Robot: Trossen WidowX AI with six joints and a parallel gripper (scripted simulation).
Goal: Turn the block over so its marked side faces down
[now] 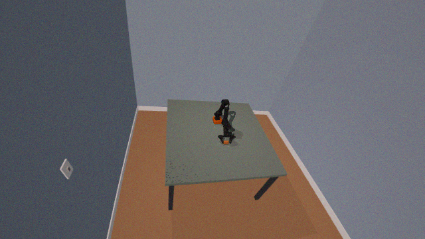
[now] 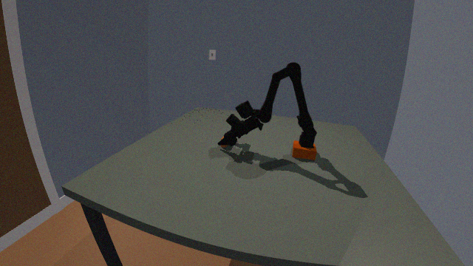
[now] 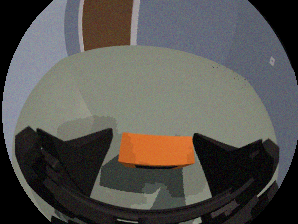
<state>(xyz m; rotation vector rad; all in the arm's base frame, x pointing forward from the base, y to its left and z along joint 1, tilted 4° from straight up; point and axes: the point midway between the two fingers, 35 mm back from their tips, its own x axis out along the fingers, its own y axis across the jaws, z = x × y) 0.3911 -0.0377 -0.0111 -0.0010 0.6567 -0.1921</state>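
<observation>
The small orange box-shaped block (image 1: 226,142) (image 2: 224,145) (image 3: 156,149) is between the two black pointy fingers of the black gripper (image 1: 226,141) (image 2: 221,143) (image 3: 153,152). The fingers are spread wide and let the block go free. In the wrist view, one finger is at 9 o'clock from the block and the other at 3 o'clock. Only a thin dark strip shows under the block's 6 o'clock edge. Below is the gray-green flat tabletop (image 1: 196,149) (image 2: 185,207) (image 3: 145,90); I can't tell if the block touches it.
</observation>
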